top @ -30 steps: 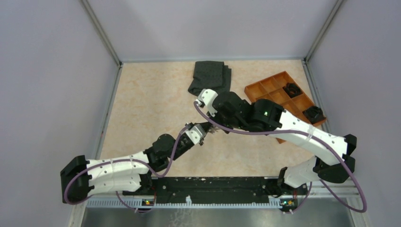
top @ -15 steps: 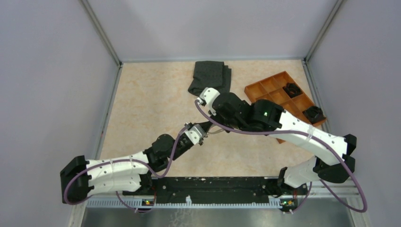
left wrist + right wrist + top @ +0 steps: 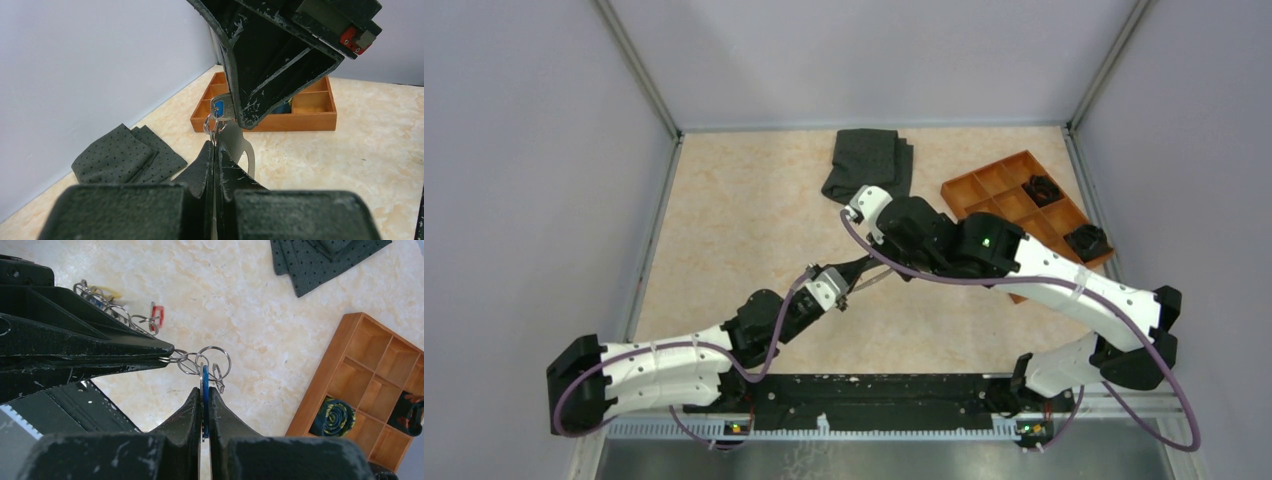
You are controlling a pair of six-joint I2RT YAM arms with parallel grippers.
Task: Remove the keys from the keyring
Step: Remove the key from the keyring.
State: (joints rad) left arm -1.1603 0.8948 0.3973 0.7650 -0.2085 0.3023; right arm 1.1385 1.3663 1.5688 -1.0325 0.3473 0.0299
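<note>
Both grippers meet over the middle of the table. My left gripper (image 3: 214,148) is shut on the thin metal ring end of the keyring (image 3: 214,126), and its pale grey band (image 3: 241,146) hangs behind the fingers. My right gripper (image 3: 204,390) is shut on a blue-headed key (image 3: 204,380) that still hangs in the linked rings (image 3: 210,361). That key (image 3: 218,108) also shows under the right fingers (image 3: 270,65). From above, the left gripper (image 3: 844,293) and right gripper (image 3: 865,270) almost touch. More rings and a red key head (image 3: 157,315) lie beyond the left fingers (image 3: 125,352).
A folded dark grey cloth (image 3: 869,162) lies at the back middle. A wooden compartment tray (image 3: 996,176) stands at the right, with black clumps (image 3: 1042,188) and a rolled blue-yellow item (image 3: 336,417) in its compartments. Grey walls close in the table.
The left arm has drawn back a little toward the near left, still shut. The right wrist has shifted slightly up and away. The rings now stretch between the two grippers.
</note>
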